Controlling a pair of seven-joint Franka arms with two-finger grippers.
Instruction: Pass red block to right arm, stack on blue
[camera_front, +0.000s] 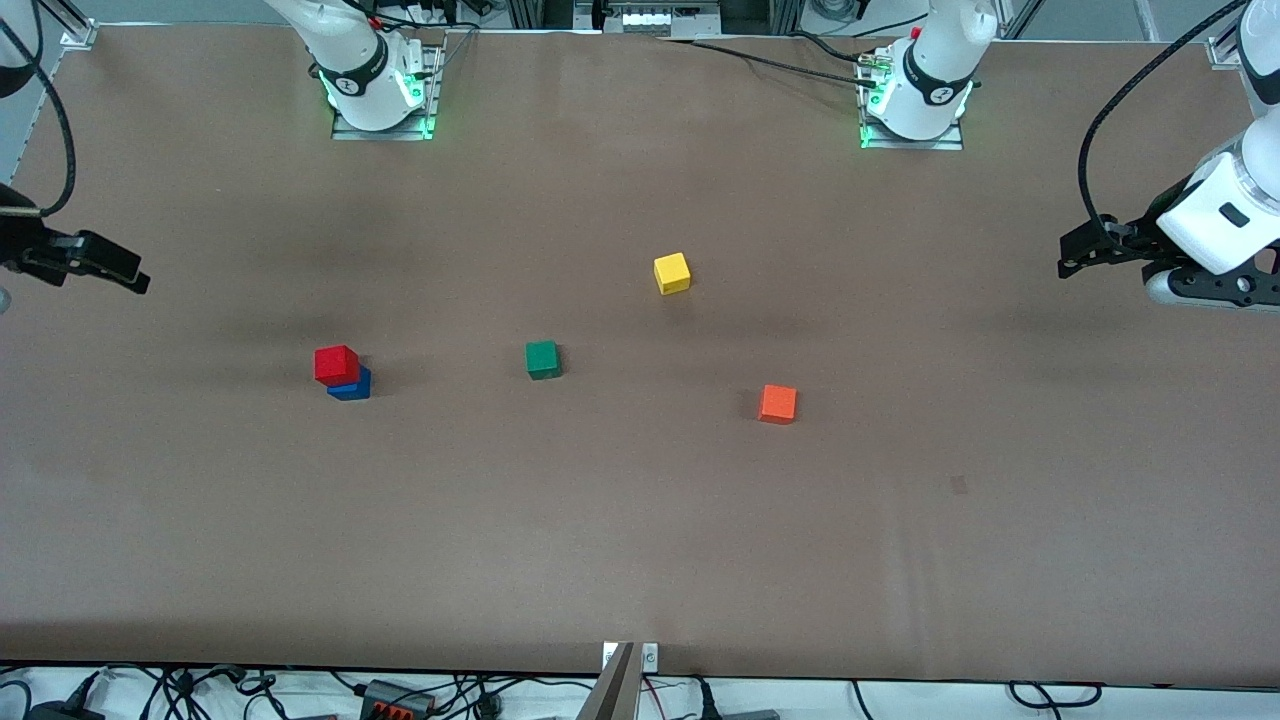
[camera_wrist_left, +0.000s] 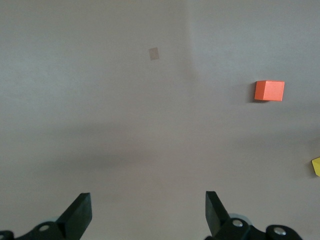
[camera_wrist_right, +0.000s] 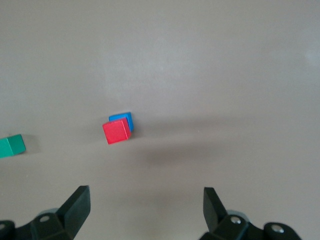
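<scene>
My left tool (camera_wrist_left: 145, 215) and right tool (camera_wrist_right: 145, 212) hang open over the brown bench's (camera_front: 640, 550) ends; the red block (camera_front: 336, 364) sits on the blue (camera_front: 352, 388).

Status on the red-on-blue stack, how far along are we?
Looks done: the red block sits on the blue block, slightly offset, toward the right arm's end of the table. Nothing is in hand: the right gripper and left gripper both hang over bare table at their own ends, jaws open and empty. Nothing visibly left to do.
</scene>
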